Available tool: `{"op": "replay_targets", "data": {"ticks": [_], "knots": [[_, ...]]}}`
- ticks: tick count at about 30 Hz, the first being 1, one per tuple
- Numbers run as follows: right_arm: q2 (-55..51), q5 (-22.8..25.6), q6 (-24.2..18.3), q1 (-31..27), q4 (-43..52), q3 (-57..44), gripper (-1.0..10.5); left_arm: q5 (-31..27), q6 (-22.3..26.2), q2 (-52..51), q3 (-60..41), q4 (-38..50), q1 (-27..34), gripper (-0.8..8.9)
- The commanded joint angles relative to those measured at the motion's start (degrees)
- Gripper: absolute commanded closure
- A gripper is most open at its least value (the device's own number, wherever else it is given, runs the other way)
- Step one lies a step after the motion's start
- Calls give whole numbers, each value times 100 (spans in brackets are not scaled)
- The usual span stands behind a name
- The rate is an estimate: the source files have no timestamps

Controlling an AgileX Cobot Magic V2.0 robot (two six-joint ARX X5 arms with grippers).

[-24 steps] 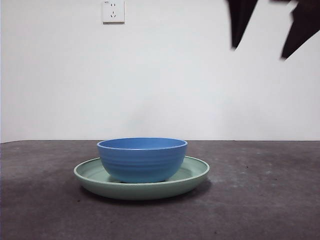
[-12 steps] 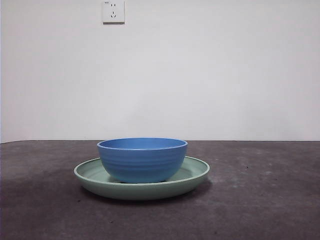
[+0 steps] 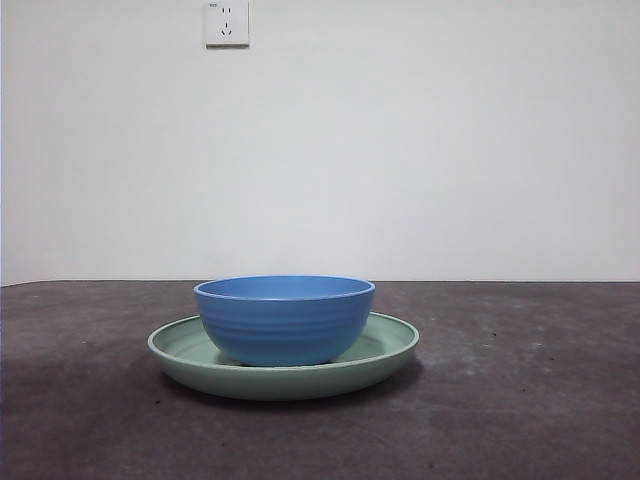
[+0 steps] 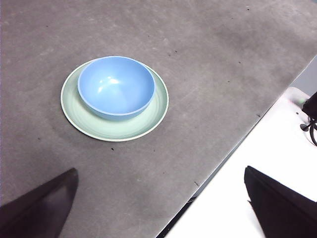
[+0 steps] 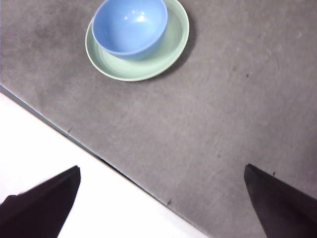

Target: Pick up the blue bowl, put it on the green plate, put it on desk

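The blue bowl (image 3: pixel 285 320) sits upright in the green plate (image 3: pixel 388 350), a little toward one side of it, and the plate rests on the dark desk (image 3: pixel 520 400). No arm shows in the front view. My left gripper (image 4: pixel 161 168) hangs open high above the desk, well away from the bowl (image 4: pixel 116 87) and plate (image 4: pixel 116 133). Equally high and apart from the bowl (image 5: pixel 130 26) and plate (image 5: pixel 148 72), my right gripper (image 5: pixel 162 167) is open too. Neither holds anything.
A wall socket (image 3: pixel 226 22) is on the white wall behind the desk. Both wrist views show the desk's edge with a white surface (image 4: pixel 262 158) beyond it. A black cable or fitting (image 4: pixel 311 116) lies at that surface's far side.
One second ago two black jaws showed at the front view's top right corner; they have left that view. The bowl and plate have not moved.
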Motion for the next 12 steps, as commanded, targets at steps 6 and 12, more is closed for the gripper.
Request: {"op": "replay_targets", "data": {"ticks": [6, 12], "knots": [[-391, -2, 264, 46, 378, -87, 334, 13, 0, 22, 48, 197, -44, 158], [-402, -2, 431, 46, 660, -90, 350, 11, 2, 22, 48, 267, -44, 182]]}}
